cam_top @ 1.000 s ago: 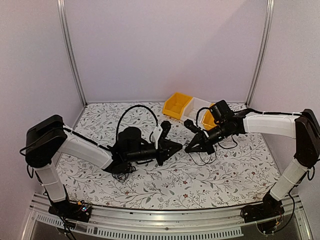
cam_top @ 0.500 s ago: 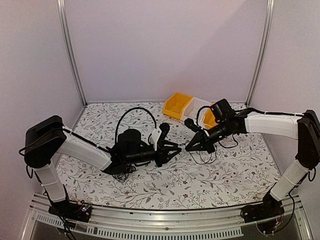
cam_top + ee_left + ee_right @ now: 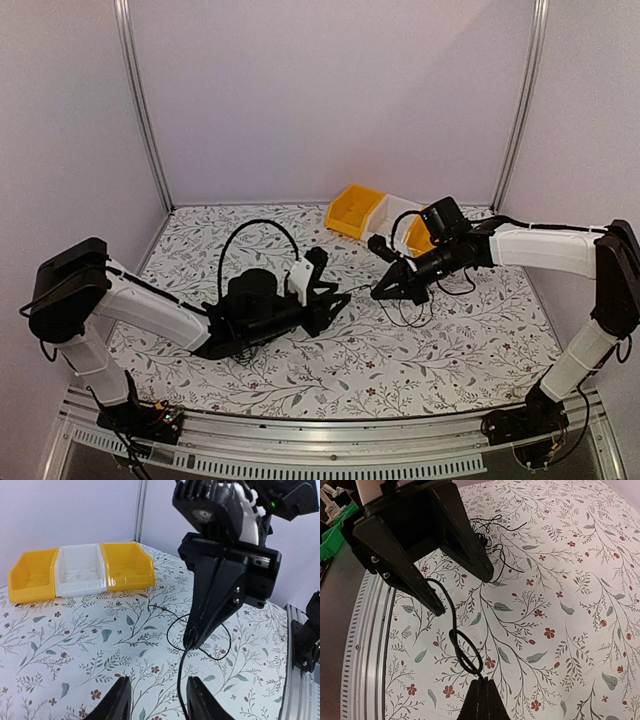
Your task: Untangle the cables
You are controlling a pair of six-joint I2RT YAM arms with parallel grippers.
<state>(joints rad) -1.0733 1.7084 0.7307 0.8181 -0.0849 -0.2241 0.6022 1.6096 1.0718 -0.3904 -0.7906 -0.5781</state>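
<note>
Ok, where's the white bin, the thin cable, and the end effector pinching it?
White bin (image 3: 82, 584): left wrist view, front wall.
Thin cable (image 3: 179, 679): left wrist view, lower strand.
Right end effector (image 3: 192, 641): left wrist view, fingertips.

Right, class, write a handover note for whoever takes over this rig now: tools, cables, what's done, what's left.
Right tool: shut on one cable, with a small loop near its tip.
Left tool: open around that cable, not gripping.
Another clump lies on the table by the left arm.
Done: one cable picked out.
Left: undo its loop, then the clump.
</note>
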